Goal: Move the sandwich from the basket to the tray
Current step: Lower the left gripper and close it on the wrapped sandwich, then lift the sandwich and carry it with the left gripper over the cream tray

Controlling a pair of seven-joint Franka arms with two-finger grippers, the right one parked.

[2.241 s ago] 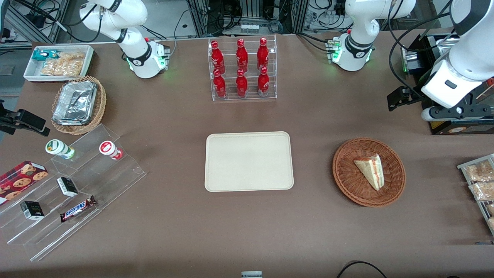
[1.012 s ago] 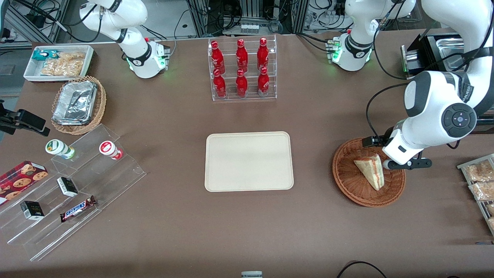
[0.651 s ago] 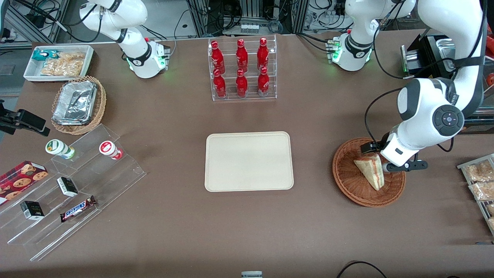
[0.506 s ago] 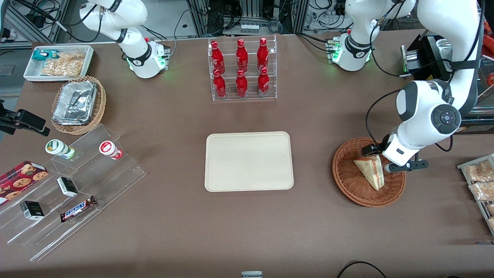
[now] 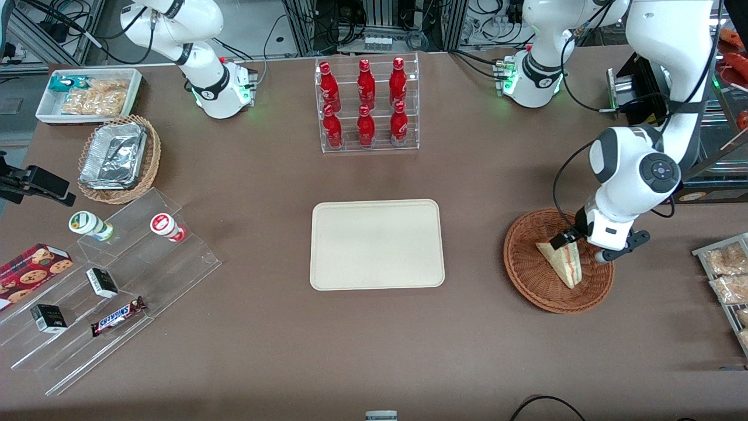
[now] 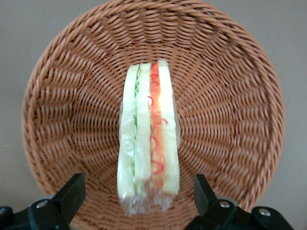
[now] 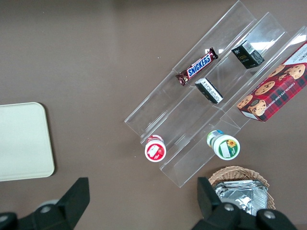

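The tool (image 6: 136, 201) hangs low over the basket (image 6: 230, 115) with its fingers (image 6: 72, 194) spread apart, one on either side of the sandwich's wide end and neither touching it. The sandwich (image 6: 148, 139) lies in the middle of the basket, cut edge with its red and green layers facing up, and its long axis runs straight away from the tool between the two fingers, so a short drop and a squeeze across the bread faces should catch it. The tray (image 5: 377, 244) sits bare on the worktop (image 5: 374, 351), well apart from the basket toward the parked arm's end.
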